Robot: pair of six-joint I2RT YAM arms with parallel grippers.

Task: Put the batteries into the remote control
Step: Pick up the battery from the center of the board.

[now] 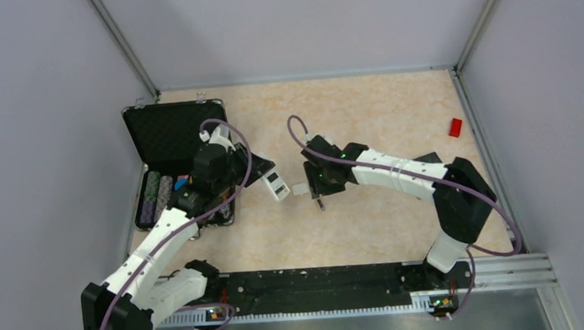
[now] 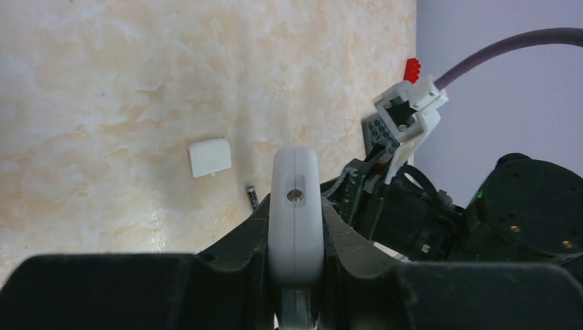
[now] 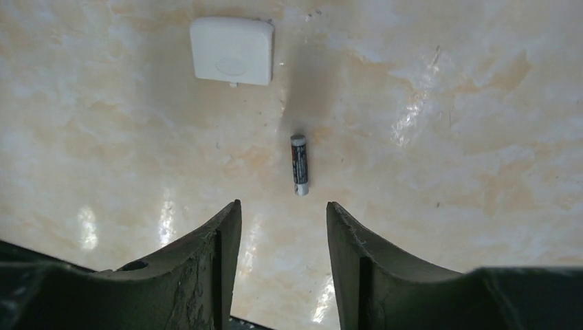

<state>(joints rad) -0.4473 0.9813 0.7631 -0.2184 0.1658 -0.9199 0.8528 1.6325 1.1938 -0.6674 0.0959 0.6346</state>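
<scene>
The left tool (image 2: 295,230) grips the remote control (image 2: 295,175) (seen edge-on from the wrist), held clear of the table (image 3: 447,103). The right tool (image 3: 283,216) stands wide and empty, hovering above one battery (image 3: 299,165) that lies flat on the table. A white cover piece (image 3: 232,51) lies near it, not touching.

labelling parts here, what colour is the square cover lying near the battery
The cover is plain white, seen best in the right wrist view.
</scene>
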